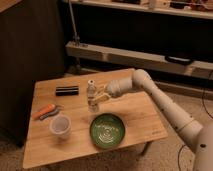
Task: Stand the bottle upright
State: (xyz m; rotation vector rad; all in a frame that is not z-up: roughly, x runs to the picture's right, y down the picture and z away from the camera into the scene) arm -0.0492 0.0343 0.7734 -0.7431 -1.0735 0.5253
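The bottle point(91, 94) is a slim whitish bottle with a pale cap. It is upright near the middle of the wooden table point(140, 117), with its base well above the tabletop. My gripper point(98, 98) reaches in from the right and is shut on the bottle's lower half. The arm point(150, 90) stretches back to the right edge of the view. The green bowl point(107, 131) lies just in front of the bottle.
A translucent white cup point(60, 126) stands at the front left. An orange-handled tool point(45, 110) lies left of it. A black rectangular object point(67, 90) lies at the back left. A dark cabinet and low shelves stand behind the table.
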